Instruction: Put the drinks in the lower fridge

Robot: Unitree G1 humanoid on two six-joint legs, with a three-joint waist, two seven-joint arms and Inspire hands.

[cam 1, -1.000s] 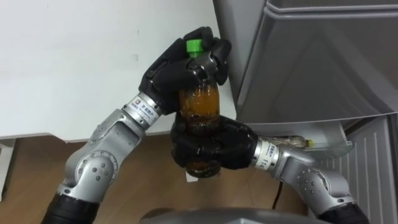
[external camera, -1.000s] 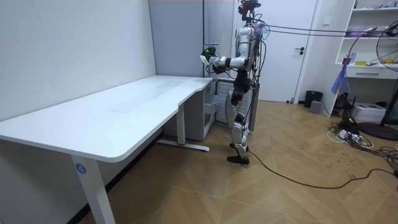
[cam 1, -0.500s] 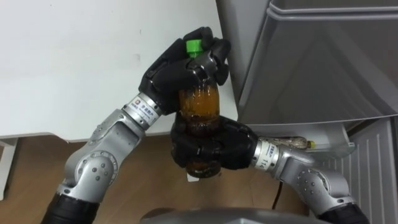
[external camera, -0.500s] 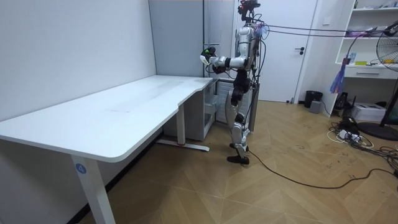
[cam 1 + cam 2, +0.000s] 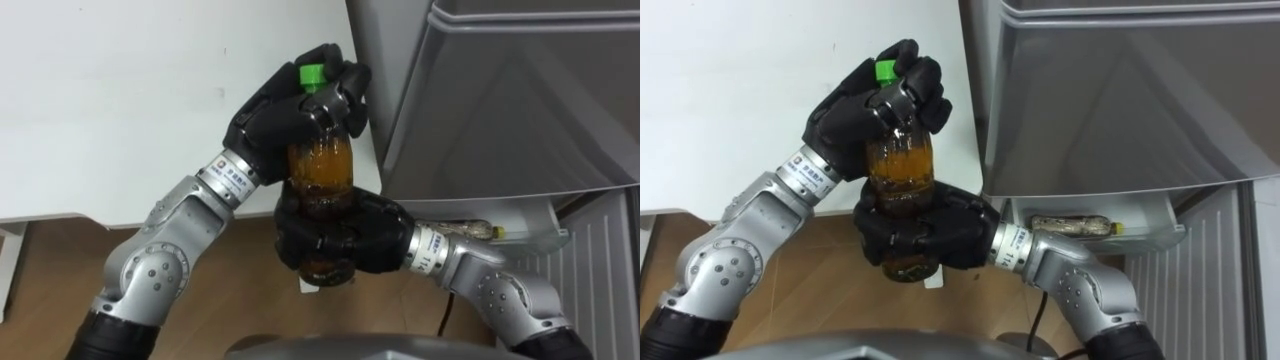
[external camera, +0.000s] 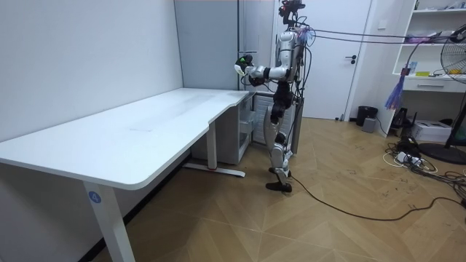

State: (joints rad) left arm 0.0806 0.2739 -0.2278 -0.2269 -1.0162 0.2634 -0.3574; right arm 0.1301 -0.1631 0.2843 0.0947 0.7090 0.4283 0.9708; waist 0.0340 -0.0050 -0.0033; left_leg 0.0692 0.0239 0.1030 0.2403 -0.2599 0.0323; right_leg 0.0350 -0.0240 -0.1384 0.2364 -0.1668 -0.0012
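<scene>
An amber drink bottle with a green cap stands upright in front of my chest, held by both hands. My left hand is curled round its neck just under the cap. My right hand wraps the lower body from below. In the right eye view the same bottle sits between the left hand and the right hand. In the room view I stand beside the grey fridge with the bottle raised before me.
The grey fridge fills the right side; below it an open door shelf holds another bottle lying on its side. A white desk lies to my left, wooden floor beneath.
</scene>
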